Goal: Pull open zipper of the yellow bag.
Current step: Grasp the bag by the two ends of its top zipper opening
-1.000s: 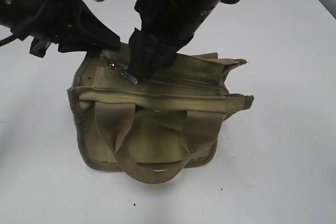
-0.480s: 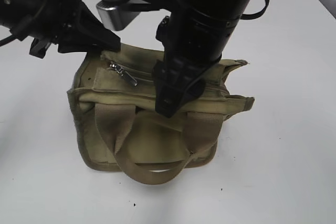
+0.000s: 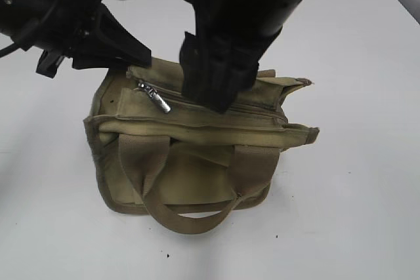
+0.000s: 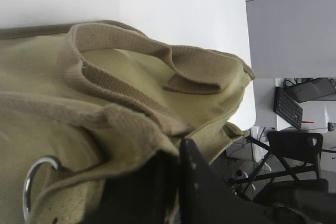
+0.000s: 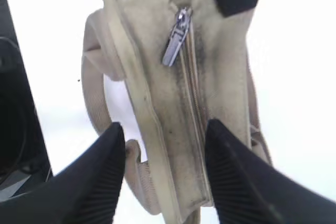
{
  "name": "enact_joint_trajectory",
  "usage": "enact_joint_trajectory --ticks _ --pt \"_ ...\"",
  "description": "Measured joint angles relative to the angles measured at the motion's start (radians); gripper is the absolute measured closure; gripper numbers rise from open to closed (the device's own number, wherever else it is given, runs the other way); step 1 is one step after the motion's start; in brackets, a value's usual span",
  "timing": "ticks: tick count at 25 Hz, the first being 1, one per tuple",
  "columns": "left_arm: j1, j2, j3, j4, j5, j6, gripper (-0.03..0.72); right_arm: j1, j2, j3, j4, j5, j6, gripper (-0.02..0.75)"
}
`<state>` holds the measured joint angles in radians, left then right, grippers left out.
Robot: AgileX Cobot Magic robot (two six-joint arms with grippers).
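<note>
While my left gripper pinched the bag corner shut, my right gripper hung open astride the closed zipper, pull tab untouched.

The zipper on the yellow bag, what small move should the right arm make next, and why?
Probably bring the right gripper along the zipper to the silver pull tab and close on it. Its fingers stand open over the middle of the yellow bag, the tab lies free at the far end, and the left gripper seems to pinch the bag's edge.
</note>
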<state>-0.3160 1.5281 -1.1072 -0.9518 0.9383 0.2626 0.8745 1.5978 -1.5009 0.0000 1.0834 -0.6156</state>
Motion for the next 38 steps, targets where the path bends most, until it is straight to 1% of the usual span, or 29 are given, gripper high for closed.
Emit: enact_joint_trajectory --ticks 3,5,11,13,17,26,33,36,38 --pt "0.000 0.000 0.000 0.000 0.001 -0.001 0.659 0.051 -0.013 0.016 -0.090 -0.081 0.111 0.344" --pt "0.000 0.000 0.000 0.000 0.003 -0.001 0.659 0.072 -0.013 0.075 -0.138 -0.156 0.176 0.344" --pt "0.000 -0.002 0.000 0.000 0.010 -0.001 0.659 0.077 -0.013 0.297 -0.315 -0.416 0.388 0.349" --pt "0.000 -0.002 0.000 0.000 0.012 -0.001 0.659 0.076 -0.013 0.324 -0.333 -0.514 0.451 0.353" --pt "0.000 -0.003 0.000 0.000 0.018 -0.001 0.659 0.076 -0.013 0.330 -0.346 -0.634 0.520 0.353" --pt "0.002 -0.004 0.000 0.001 0.015 -0.001 0.660 0.054 0.038 0.330 -0.360 -0.652 0.559 0.354" --pt "0.002 -0.005 0.000 0.015 0.011 -0.001 0.660 0.054 0.073 0.330 -0.379 -0.659 0.565 0.358" --pt "0.002 -0.005 0.000 0.029 0.006 -0.001 0.660 0.054 0.091 0.326 -0.407 -0.651 0.582 0.405" --pt "0.002 -0.005 0.000 0.032 0.006 -0.001 0.660 0.054 0.096 0.325 -0.429 -0.643 0.606 0.473"
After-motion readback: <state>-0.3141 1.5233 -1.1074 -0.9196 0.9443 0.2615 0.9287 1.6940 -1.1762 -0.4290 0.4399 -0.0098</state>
